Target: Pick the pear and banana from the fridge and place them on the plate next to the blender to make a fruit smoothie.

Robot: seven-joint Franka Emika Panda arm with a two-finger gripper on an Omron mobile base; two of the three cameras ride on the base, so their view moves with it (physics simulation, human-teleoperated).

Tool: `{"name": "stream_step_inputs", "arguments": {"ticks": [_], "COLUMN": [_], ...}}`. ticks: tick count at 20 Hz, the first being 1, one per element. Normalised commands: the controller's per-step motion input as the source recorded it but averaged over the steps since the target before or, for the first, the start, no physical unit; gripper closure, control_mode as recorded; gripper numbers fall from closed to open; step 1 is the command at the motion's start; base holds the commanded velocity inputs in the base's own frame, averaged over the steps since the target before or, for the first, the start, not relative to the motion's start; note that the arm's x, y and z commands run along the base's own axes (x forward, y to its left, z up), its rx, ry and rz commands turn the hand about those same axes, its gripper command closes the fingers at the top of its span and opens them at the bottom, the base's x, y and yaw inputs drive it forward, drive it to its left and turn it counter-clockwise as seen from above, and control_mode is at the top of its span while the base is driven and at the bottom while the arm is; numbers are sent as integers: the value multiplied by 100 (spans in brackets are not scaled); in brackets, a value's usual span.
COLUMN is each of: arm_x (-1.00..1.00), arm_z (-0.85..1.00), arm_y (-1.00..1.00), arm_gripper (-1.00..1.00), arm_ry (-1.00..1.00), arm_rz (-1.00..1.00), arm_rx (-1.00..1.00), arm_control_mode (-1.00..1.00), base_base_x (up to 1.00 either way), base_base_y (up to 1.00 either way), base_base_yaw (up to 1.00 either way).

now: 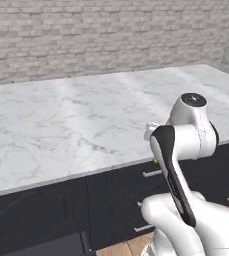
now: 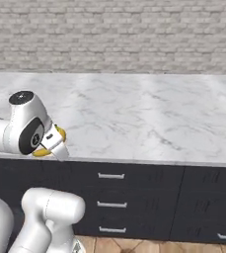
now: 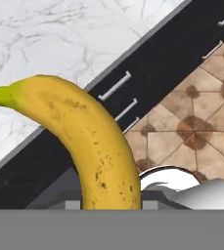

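The banana (image 3: 91, 141) is yellow with brown freckles and a greenish stem end, curving up from the claw (image 3: 111, 205) that grips it. It hangs over the marble counter's (image 3: 50, 44) front edge, above dark drawers.

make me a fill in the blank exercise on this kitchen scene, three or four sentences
1. The gripper is shut on a curved ____ banana.
2. The countertop behind the arm is white ____ with grey veins.
3. The wall above the counter is built of pale grey ____.
4. The dark drawers under the counter have silver ____.

Missing words: yellow; marble; brick; handles
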Motion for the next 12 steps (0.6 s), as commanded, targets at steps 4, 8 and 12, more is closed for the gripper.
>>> {"name": "stream_step_inputs", "arguments": {"ticks": [4,8,12], "arm_x": [0,0,0], "arm_z": [0,0,0], "arm_y": [0,0,0], "arm_gripper": [100,100,100], "arm_ry": [0,0,0], "arm_rz": [0,0,0], "arm_rx": [0,0,0], "arm_control_mode": [100,100,100], "base_base_x": [5,71,100], "base_base_y": [100,100,85], "base_base_yaw": [15,5,0]}}
